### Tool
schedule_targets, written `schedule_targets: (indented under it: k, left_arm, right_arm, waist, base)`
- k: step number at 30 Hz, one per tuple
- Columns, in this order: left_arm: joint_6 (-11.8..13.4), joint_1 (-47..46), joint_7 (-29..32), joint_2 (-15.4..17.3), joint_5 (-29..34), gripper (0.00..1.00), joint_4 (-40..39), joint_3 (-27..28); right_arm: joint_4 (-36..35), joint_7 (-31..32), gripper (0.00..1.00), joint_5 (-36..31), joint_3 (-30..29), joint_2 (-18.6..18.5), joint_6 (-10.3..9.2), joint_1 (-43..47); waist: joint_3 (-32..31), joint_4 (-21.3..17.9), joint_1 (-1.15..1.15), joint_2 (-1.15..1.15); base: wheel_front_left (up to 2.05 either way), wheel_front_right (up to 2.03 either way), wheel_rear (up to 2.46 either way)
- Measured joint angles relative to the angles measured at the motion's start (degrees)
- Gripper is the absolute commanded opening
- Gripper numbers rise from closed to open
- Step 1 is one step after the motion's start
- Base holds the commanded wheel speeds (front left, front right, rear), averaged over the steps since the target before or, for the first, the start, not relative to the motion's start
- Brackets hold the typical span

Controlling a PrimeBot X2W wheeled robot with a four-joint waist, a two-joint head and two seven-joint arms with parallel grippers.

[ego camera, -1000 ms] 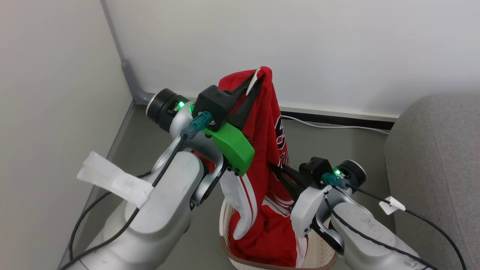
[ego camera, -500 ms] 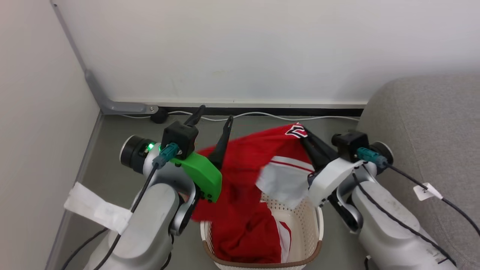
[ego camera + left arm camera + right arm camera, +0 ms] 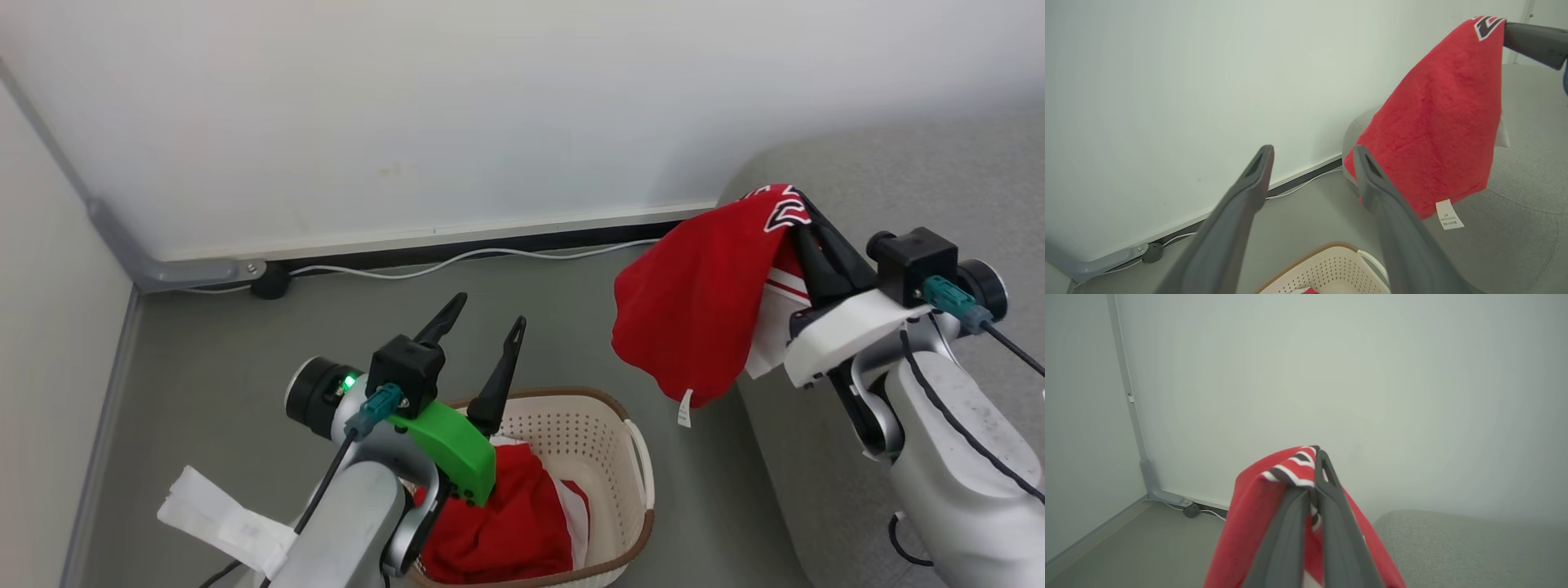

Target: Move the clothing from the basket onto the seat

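My right gripper (image 3: 804,222) is shut on the top edge of a red garment (image 3: 694,318). The garment hangs in the air beside the grey seat (image 3: 963,180), with a small white label (image 3: 684,408) at its low end. In the right wrist view the fingers pinch its striped hem (image 3: 1294,467). A second red and white garment (image 3: 498,531) lies in the cream basket (image 3: 629,441). Above the basket's left rim my left gripper (image 3: 488,314) stands open and holds nothing. The left wrist view has that gripper (image 3: 1312,153) open, and the hanging garment (image 3: 1445,122) to the right.
A white wall runs behind, with a white cable (image 3: 457,260) along its dark baseboard and a grey bracket (image 3: 196,271) in the left corner. Grey floor (image 3: 245,343) spreads between the wall and the basket. The seat's rounded edge (image 3: 784,474) stands close to the basket's right side.
The left gripper has let go of the garment, opened and sunk over the basket. The right gripper has carried the garment up and right, out of the basket, beside the seat. The camera has turned.
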Motion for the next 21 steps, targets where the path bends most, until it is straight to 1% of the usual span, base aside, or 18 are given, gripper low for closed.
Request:
schedule_targets:
  k: [5,7,8,10,13,17,19,21]
  left_arm:
    - [-0.49,1.3,-0.45,-0.42,-1.27,1.0,-0.68,-1.03]
    - [-0.52,1.79,-0.87,-0.57,-1.27,1.0,-1.0,-1.36]
    - [-0.99,2.64,-1.0,-0.97,-1.33,1.0,-1.64,-2.25]
    - [-1.01,3.25,-1.23,-1.22,-1.34,1.0,-1.96,-2.79]
    - [-1.01,3.57,-1.44,-1.27,-1.34,1.0,-2.11,-3.05]
    - [-1.0,3.68,-1.62,-1.4,-1.33,1.0,-2.53,-3.38]
    - [-0.99,3.68,-1.64,-1.47,-1.25,1.0,-2.77,-3.63]
    - [-0.99,3.68,-1.64,-1.53,-1.23,1.0,-2.97,-4.16]
  right_arm:
    - [-2.02,0.0,0.0,-0.19,-1.93,-2.26,-1.09,2.64]
    - [-2.82,-0.01,0.0,-0.19,-2.63,-3.03,-1.16,3.28]
    - [-4.31,-0.01,0.0,-0.19,-3.25,-4.07,-1.57,4.64]
    - [-4.93,-0.01,0.0,-0.12,-3.3,-4.58,-1.56,6.0]
    - [-5.79,-0.01,0.0,-0.04,-3.32,-4.85,-1.52,6.88]
    - [-7.04,-0.01,0.0,0.4,-3.37,-5.36,-1.46,7.54]
    - [-7.43,-0.01,0.0,0.41,-3.5,-5.77,-0.98,7.62]
    - [-7.75,-0.01,0.0,0.43,-3.92,-6.22,-0.98,7.77]
  waist:
    - [-0.16,-3.22,0.0,0.0]
    - [-0.21,-4.62,0.0,0.0]
    - [-0.24,-7.53,0.0,0.0]
    - [-0.18,-9.8,0.0,0.0]
    - [-0.05,-12.05,0.0,0.0]
    - [0.31,-14.84,0.0,0.0]
    - [0.6,-16.08,0.0,0.0]
    - [1.03,-17.07,0.0,0.0]
  base:
    - [0.0,0.0,0.0]
    - [0.0,0.0,0.0]
    - [0.0,0.0,0.0]
    - [0.0,0.0,0.0]
    - [0.0,0.0,0.0]
    - [0.0,0.0,0.0]
    - [0.0,0.0,0.0]
    - [0.0,0.0,0.0]
